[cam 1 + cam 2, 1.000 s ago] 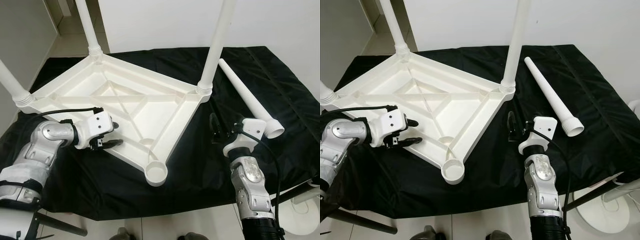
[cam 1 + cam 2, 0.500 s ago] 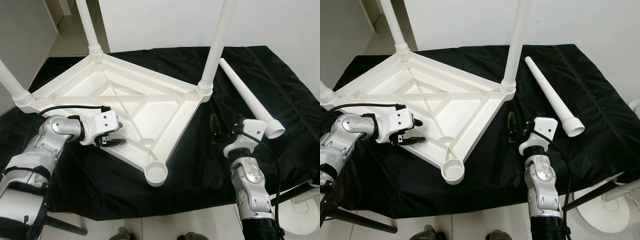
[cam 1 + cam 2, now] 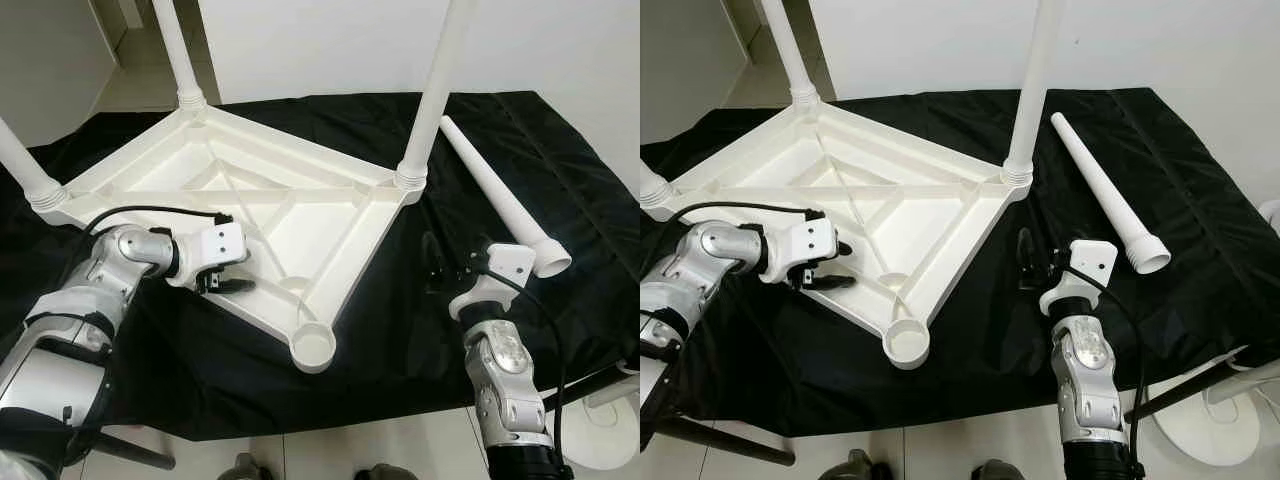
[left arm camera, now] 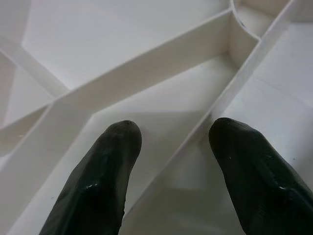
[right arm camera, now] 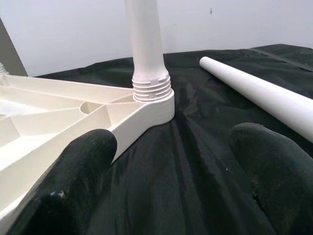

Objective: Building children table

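A white plastic table top (image 3: 250, 190) lies upside down on a black cloth (image 3: 400, 330). Three white legs stand screwed into its corners: one at the back (image 3: 178, 50), one on the right (image 3: 437, 90), one on the far left (image 3: 22, 165). The near corner socket (image 3: 313, 348) holds no leg. A loose white leg (image 3: 495, 195) lies on the cloth to the right. My left gripper (image 3: 232, 272) is open over the near-left rim, a rib between its fingers (image 4: 98, 176). My right gripper (image 3: 432, 262) is open, low over the cloth between the table top and the loose leg.
A white wall stands behind the cloth-covered surface. The cloth's front edge drops to a tiled floor. A white round base (image 3: 600, 430) sits on the floor at the lower right, and a dark bar (image 3: 130, 455) at the lower left.
My left gripper has moved slightly right and down, staying over the table top's near-left rim. The right arm has barely moved.
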Tool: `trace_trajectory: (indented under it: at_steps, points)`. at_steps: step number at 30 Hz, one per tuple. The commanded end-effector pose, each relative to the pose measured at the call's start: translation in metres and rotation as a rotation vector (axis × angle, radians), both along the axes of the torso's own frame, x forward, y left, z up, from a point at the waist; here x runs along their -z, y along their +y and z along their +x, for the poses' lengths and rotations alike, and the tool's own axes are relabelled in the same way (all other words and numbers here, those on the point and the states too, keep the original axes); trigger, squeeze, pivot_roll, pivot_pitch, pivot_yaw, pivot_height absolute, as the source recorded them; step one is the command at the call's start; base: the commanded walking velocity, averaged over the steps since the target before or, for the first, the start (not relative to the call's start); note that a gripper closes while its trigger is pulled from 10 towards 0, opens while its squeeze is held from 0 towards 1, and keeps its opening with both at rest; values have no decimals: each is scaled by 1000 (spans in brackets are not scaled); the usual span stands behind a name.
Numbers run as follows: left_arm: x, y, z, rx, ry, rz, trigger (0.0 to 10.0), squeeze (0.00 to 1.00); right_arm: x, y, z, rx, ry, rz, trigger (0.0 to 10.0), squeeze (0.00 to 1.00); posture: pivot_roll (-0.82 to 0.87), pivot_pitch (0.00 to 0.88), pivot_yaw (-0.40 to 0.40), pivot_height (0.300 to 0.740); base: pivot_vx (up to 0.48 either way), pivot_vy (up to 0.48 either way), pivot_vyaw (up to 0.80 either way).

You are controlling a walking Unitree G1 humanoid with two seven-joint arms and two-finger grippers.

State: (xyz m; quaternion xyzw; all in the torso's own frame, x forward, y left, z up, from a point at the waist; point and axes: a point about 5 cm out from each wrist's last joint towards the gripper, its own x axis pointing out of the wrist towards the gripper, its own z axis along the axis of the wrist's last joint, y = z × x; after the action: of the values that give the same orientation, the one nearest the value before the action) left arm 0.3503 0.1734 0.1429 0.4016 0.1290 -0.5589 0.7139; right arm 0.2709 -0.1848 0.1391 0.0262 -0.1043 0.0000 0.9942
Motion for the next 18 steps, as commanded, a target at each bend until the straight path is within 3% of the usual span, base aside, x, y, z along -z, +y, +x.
trace_trajectory:
  at_steps: [1,12,14,16,18]
  points:
    - [4,-1,-4,69,67,50,10000,0,2,1,-3,0,14,-6,10000,0,-139,107,71,740,0,0,0]
    - [12,-3,-7,114,107,91,10000,0,4,0,-9,-2,34,-12,10000,0,-142,139,70,740,0,0,0]
    - [12,-3,-7,113,112,85,9608,0,4,0,-10,-1,35,-12,10000,0,-142,140,70,740,0,0,0]
    - [11,-5,-6,117,117,70,6039,0,5,0,-11,0,40,-13,10000,0,-141,139,71,740,0,0,0]
    - [11,-5,-6,117,117,70,6039,0,5,0,-11,0,40,-13,10000,0,-141,139,71,740,0,0,0]
